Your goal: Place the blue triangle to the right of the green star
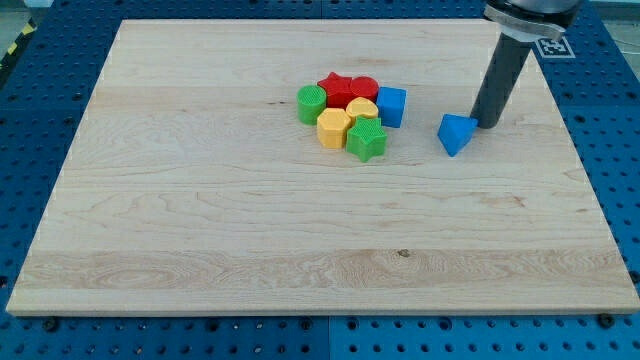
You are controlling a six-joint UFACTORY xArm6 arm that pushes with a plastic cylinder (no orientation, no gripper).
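The blue triangle lies on the wooden board, right of the block cluster. The green star sits at the cluster's lower right, about 90 pixels to the left of the triangle. My tip rests on the board just right of the blue triangle and slightly above it in the view, close to or touching its upper right corner. The dark rod rises from there to the view's top right.
The cluster also holds a blue cube, a red star, a red block, two yellow blocks and a green cylinder. The board lies on a blue perforated table.
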